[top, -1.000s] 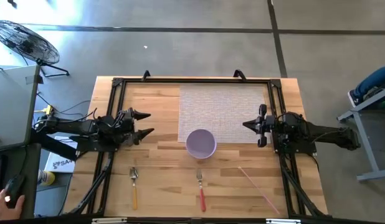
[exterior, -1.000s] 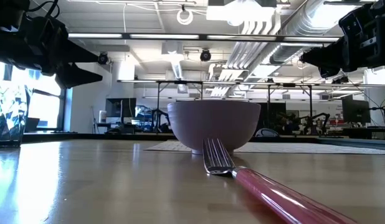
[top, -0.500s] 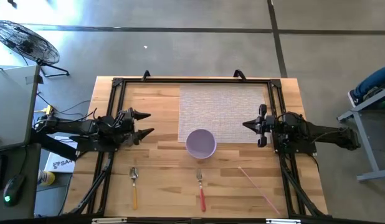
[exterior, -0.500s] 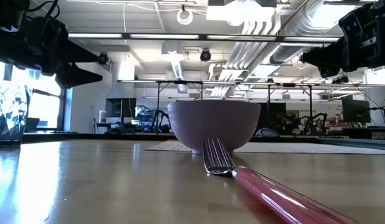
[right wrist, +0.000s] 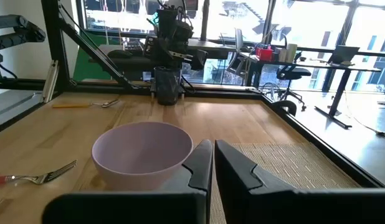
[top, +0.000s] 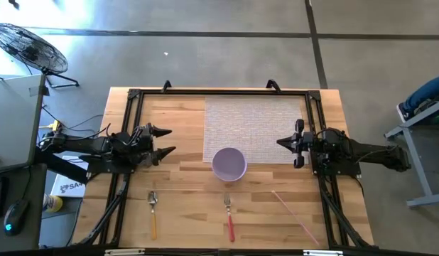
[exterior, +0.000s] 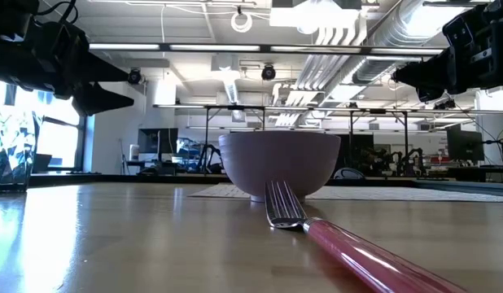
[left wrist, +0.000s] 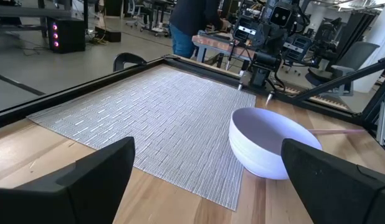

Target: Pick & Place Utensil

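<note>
1. Currently the left gripper (top: 165,141) is held with its two fingers spread wide and nothing between them, above the left side of the wooden table (top: 184,206), pointing toward the centre.
2. The right gripper (top: 282,143) is seen with its fingers pressed almost together, empty, above the right side of the table and pointing back at the left arm.
3. A lavender bowl (top: 229,164) is set between the two grippers, on the near edge of a woven grey placemat (top: 251,121).
4. The utensils are laid in a row near the front edge, well apart from both grippers: a yellow-handled spoon (top: 153,212) on the left, a red-handled fork (top: 229,215) just in front of the bowl, and a pink chopstick (top: 294,215) on the right.
</note>
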Motion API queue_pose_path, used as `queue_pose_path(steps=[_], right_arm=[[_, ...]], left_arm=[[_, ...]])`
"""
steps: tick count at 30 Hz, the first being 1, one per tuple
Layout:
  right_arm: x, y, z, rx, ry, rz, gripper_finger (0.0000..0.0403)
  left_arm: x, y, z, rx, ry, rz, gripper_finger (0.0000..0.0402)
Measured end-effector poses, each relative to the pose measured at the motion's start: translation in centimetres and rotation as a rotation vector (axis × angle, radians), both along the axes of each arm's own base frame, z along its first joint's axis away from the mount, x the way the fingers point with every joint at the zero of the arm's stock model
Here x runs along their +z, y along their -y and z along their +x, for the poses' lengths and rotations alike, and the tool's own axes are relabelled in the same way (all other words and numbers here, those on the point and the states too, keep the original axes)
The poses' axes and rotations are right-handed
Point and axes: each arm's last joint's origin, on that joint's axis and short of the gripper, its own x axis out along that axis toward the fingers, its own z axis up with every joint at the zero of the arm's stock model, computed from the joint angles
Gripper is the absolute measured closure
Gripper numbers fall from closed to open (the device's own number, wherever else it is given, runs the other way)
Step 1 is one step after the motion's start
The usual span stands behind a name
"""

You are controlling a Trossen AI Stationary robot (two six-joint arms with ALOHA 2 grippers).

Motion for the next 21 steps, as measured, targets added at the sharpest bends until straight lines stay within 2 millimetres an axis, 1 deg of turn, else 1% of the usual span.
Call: queue_pose_path(steps=[21], right_arm=[[0.0, 0.0, 0.0, 0.0, 0.0, 0.0, 0.0391]], left_arm=[[0.03, -0.04, -0.01, 0.014, 0.004, 0.0, 0.0005]])
